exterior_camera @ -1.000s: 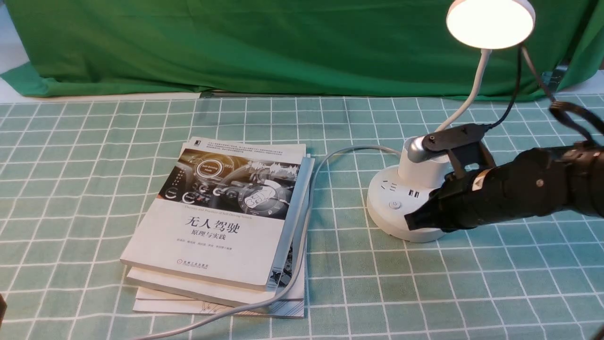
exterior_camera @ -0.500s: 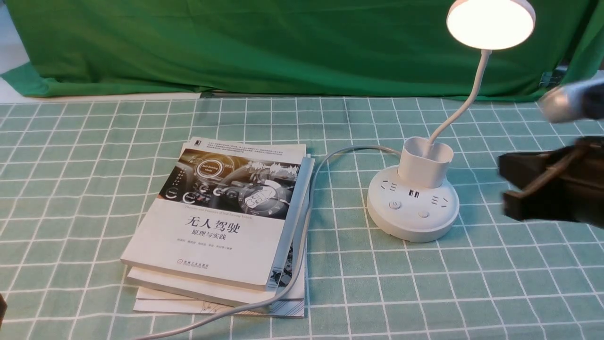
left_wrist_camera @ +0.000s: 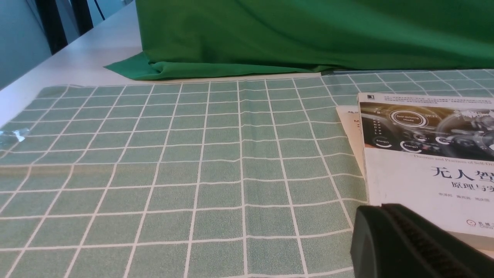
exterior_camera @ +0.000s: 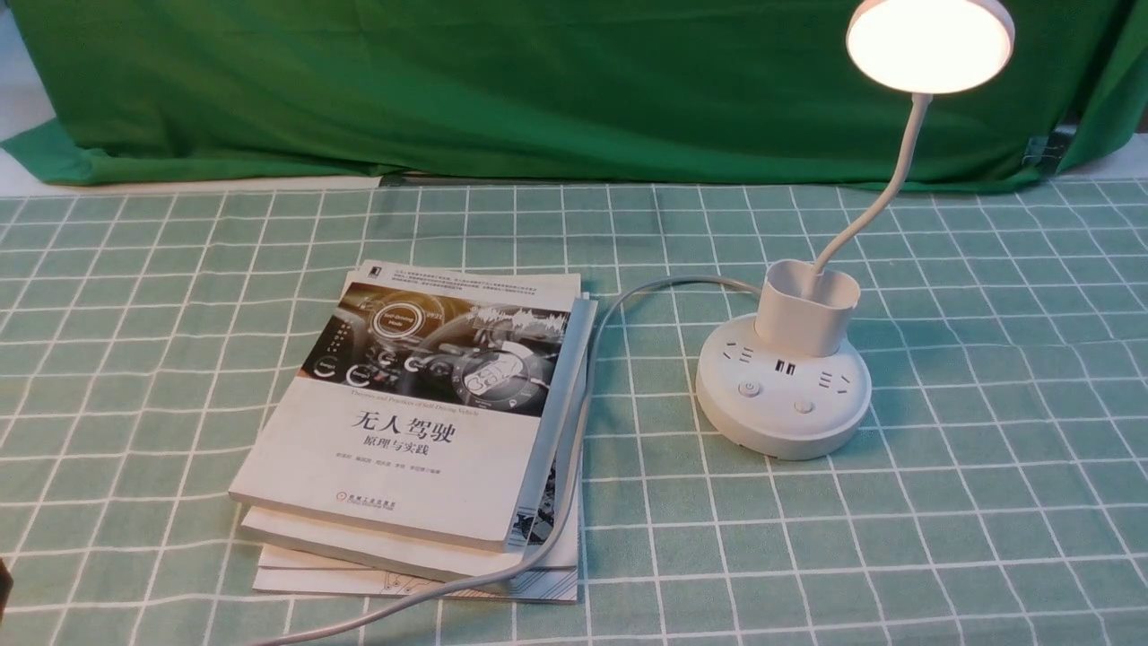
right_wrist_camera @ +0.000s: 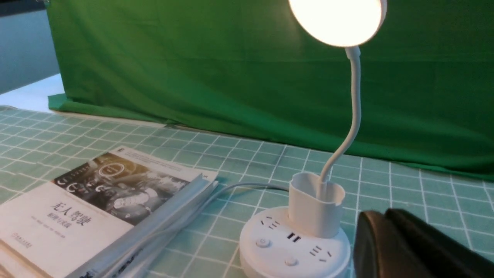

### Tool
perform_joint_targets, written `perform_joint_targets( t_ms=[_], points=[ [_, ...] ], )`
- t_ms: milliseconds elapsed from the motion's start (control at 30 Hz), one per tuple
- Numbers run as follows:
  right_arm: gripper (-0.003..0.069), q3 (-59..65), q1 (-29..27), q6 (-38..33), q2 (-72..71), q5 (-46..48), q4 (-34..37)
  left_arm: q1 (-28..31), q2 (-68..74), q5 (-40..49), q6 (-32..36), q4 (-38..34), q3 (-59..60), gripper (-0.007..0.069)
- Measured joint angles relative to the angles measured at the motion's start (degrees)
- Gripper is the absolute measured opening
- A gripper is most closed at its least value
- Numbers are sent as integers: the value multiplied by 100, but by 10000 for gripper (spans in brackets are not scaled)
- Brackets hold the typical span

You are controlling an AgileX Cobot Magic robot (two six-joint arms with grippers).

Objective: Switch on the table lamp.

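The left end effector (left_wrist_camera: 382, 210) shows only as a dark shape in its wrist view, near the book; its fingers are pressed together.

To the left of the table lamp, well apart from it, a stack of books (exterior_camera: 538, 588) lies on the checked cloth (exterior_camera: 682, 574) covering the table. The top book (exterior_camera: 305, 440) reads "无人驾驶" in large characters, with "原理与实践" beneath and the small English line "Theories and Practices of Self-Driving Vehicle". Its dashboard picture carries "Self-Driving Mode", "09:21", "Energy1" and "Energy2". A publisher's logo and small line sit near the cover's lower edge; "机械" and "China" can be picked out.

A grey cable (exterior_camera: 587, 395) runs from behind the lamp's holder, along the side of the stack and across its near corner.

The table lamp (exterior_camera: 812, 314) stands upright on the cloth, its disc head (exterior_camera: 933, 40) glowing white above the bent neck (exterior_camera: 897, 179). On its round base (exterior_camera: 780, 431), one button (exterior_camera: 750, 388) bears a power symbol; the other (exterior_camera: 804, 407) has no readable mark.

The right end effector (right_wrist_camera: 386, 216) appears blurred in its wrist view; whether it is spread or closed, I cannot tell. Behind the lamp hangs a green curtain (exterior_camera: 538, 90).
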Motion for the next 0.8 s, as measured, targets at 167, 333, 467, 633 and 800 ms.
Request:
perform_joint_targets(
  t_ms=[167, 333, 467, 633, 800],
  points=[
    [97, 113, 0, 0, -16, -6, 0, 0, 0, 0, 0, 0, 0, 21],
    [106, 157, 0, -10, -17, -258, 0, 0, 0, 0, 0, 0, 0, 21],
    [110, 359, 0, -11, -293, -642, 0, 0, 0, 0, 0, 0, 0, 21],
    [116, 804, -90, 10, -1008, -976, 0, 0, 0, 0, 0, 0, 0, 21],
    [127, 1269, -585, 266, -1347, -985, -41, 0, 0, 0, 0, 0, 0, 21]
  ],
)
